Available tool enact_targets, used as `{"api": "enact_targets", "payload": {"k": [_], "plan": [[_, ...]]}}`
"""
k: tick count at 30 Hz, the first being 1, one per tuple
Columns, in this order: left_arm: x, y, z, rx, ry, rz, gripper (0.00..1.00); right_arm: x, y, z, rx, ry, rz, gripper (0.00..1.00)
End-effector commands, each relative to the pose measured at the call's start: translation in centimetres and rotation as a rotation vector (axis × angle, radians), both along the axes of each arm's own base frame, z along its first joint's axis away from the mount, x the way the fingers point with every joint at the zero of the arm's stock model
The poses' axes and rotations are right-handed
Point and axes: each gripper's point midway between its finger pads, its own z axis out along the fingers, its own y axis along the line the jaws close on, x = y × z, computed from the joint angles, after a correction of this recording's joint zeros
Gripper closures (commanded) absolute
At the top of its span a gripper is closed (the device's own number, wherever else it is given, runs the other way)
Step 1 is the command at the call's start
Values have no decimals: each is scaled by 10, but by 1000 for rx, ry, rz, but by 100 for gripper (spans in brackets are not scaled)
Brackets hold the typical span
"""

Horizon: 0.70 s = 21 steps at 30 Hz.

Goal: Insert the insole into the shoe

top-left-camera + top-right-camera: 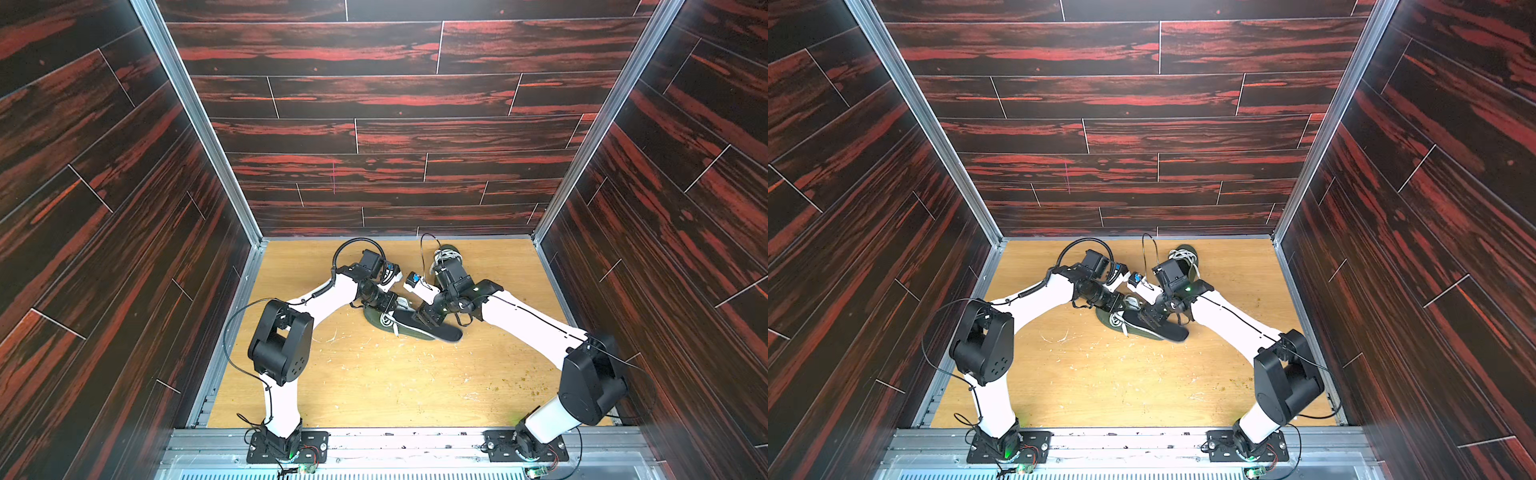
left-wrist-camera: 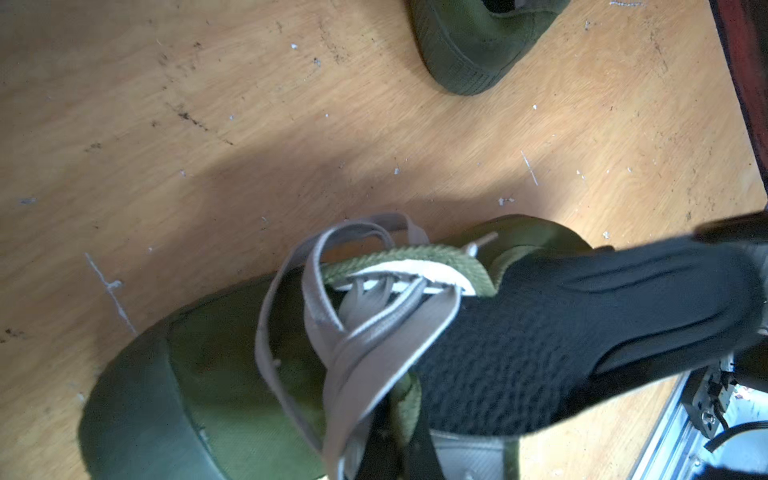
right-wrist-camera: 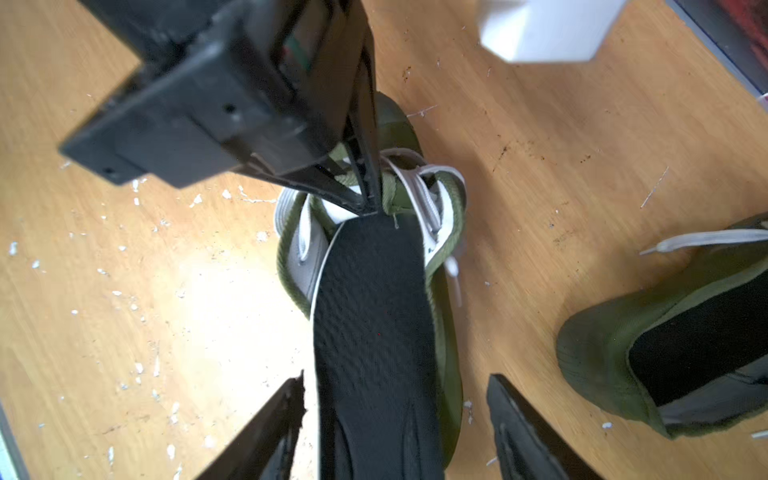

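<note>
Insole [image 3: 374,332] is partway in. Its front is tucked into the mouth of the shoe [image 2: 187,395], just beyond the left end effector [image 3: 370,201], which is pinched shut on the shoe's rim. The insole's heel end sticks out between the spread jaws of the right end effector [image 3: 395,380], apparently untouched. Pushing the rest in and seating the heel remain.

Black insole [image 1: 444,330] partway in green shoe [image 1: 375,318]
</note>
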Motion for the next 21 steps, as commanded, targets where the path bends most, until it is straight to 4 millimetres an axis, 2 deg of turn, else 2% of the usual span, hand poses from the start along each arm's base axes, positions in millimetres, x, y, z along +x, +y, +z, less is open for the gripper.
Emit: {"api": "enact_targets", "payload": {"k": [1,4,6,8,10,14,17,21], "plan": [[8,-3,14,-25,-32,11,100,-9,-6,-14,-15,65,-20,27],[9,-3,15,-25,-36,15,100,4,-12,-9,-10,69,-127,28],[10,-2,16,-21,-40,20,100,13,-20,5,48,110,-259,30],[11,-2,16,-21,-41,24,100,18,-33,19,111,180,-408,32],[11,-2,16,-23,-39,29,100,18,-55,23,159,261,-587,33],[11,-1,16,-20,-42,35,100,-5,-99,4,172,378,-851,34],[12,0,18,-17,-52,34,100,-23,-121,-3,207,438,-983,34],[15,-2,23,-24,-65,38,100,-40,-119,-11,261,529,-1027,35]]}}
